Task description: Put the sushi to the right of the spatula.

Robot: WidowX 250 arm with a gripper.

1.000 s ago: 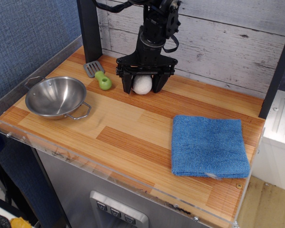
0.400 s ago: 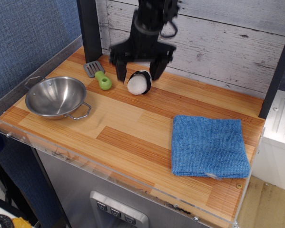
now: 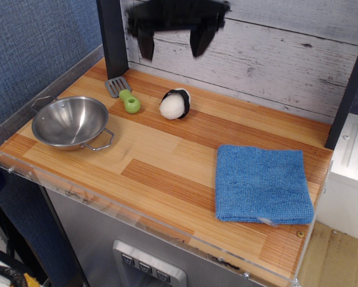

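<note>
The sushi (image 3: 175,104), a white rice ball with a black band, lies on the wooden counter just right of the spatula. The spatula (image 3: 124,94) has a grey slotted head and a lime-green handle and lies at the back left. My gripper (image 3: 172,46) is open and empty, well above the sushi at the top of the view, in front of the plank wall. Its two dark fingers (image 3: 146,43) hang down spread apart and are blurred.
A steel bowl (image 3: 71,122) with wire handles stands at the left front. A blue cloth (image 3: 263,183) lies at the right. A dark post (image 3: 112,36) stands at the back left. The counter has a clear plastic rim (image 3: 137,218) along its front.
My open gripper rose away from the sushi on the counter. The sushi stays to the right of the spatula.
</note>
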